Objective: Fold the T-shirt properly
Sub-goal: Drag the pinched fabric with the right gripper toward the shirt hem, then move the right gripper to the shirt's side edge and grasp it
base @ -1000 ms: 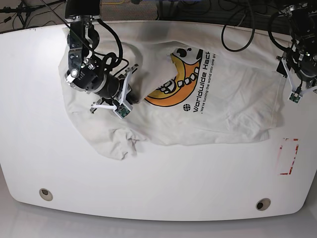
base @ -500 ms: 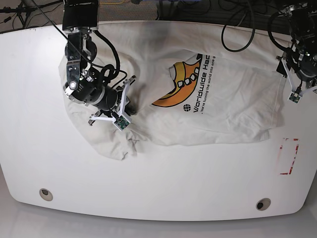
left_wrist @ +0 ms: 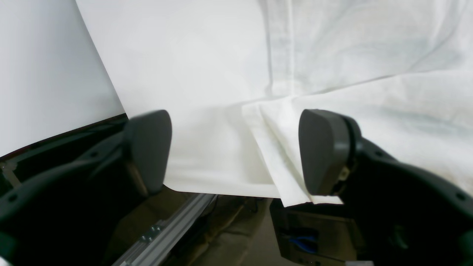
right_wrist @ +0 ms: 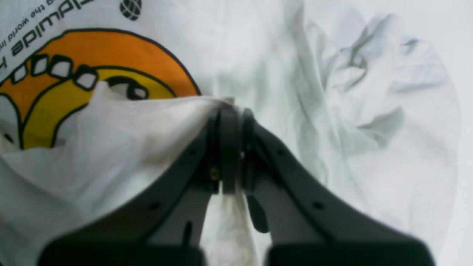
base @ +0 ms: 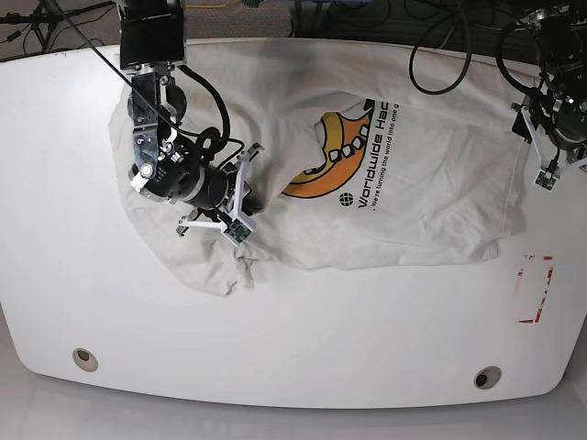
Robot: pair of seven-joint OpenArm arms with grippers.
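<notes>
White table [base: 303,339]; black cables [base: 440,41] behind; red tape mark [base: 533,289].

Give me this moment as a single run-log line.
task: fold T-shirt | right gripper: shut on T-shirt fabric beside the orange graphic | left gripper: open, over shirt edge at table edge | fold: not done

T-shirt [base: 413,183] spread on table [base: 321,339]

Even, bright light falls from above; the white table [base: 303,339] shows soft glare and only faint shadows. The base view bends at its edges. Both wrist views are soft: the near fingers [left_wrist: 325,147] blur, and folds of the T-shirt [right_wrist: 369,92] cast pale grey shadows.
</notes>
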